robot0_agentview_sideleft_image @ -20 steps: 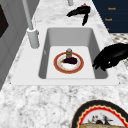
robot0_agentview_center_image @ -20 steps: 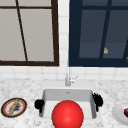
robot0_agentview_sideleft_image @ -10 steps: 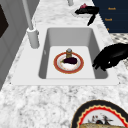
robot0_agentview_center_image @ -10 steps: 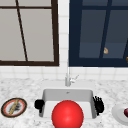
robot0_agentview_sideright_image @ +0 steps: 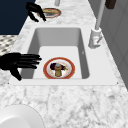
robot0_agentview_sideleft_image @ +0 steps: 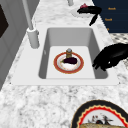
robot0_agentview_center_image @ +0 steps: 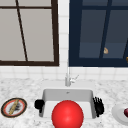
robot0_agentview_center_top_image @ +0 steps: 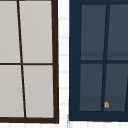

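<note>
The left hand (robot0_agentview_center_image: 39, 104) hovers at the left rim of the sink (robot0_agentview_center_image: 67, 93), fingers curled and holding nothing. The right hand (robot0_agentview_center_image: 98, 106) hovers at the right rim, fingers straight. A red-rimmed plate (robot0_agentview_sideleft_image: 68, 62) carrying food lies on the sink floor, apart from both hands.

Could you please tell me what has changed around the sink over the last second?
The right robot hand drifted slightly toward the counter's front edge, beside the sink. The left robot hand edged, if at all, a little toward the basin. Nothing was taken hold of or let go. The plate in the sink stayed put.
</note>
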Robot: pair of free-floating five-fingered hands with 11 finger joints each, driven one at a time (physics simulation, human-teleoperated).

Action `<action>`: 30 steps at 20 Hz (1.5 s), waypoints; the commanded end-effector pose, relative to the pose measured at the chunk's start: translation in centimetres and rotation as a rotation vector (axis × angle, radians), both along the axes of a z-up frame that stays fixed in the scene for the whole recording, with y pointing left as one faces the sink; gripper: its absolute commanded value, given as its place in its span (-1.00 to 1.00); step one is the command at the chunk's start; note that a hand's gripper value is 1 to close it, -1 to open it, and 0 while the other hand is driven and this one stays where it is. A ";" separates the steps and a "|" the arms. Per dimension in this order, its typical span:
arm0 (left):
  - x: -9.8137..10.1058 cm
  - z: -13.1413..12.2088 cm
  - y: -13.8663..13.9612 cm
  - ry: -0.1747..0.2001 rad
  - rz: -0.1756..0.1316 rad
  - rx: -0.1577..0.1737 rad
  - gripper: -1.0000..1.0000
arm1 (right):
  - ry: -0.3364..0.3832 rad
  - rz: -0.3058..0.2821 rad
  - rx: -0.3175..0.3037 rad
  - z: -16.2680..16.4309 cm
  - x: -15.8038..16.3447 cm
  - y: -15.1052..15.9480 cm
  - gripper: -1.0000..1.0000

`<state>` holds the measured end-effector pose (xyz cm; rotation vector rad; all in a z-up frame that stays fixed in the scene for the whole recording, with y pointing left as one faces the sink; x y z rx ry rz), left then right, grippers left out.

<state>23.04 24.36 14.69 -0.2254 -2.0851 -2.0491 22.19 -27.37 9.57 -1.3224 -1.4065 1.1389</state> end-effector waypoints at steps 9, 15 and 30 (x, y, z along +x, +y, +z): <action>0.0 0.0 0.0 0.000 0.000 0.000 0.00 | 0.075 -0.006 0.052 -1.3 0.1 -0.1 -1.00; 0.0 0.0 0.0 0.000 0.000 0.000 0.00 | 0.138 -0.001 0.040 -0.6 0.4 -0.3 -1.00; 0.0 0.0 0.0 0.000 0.000 0.000 0.00 | 0.268 0.017 -0.011 1.1 2.3 3.0 -1.00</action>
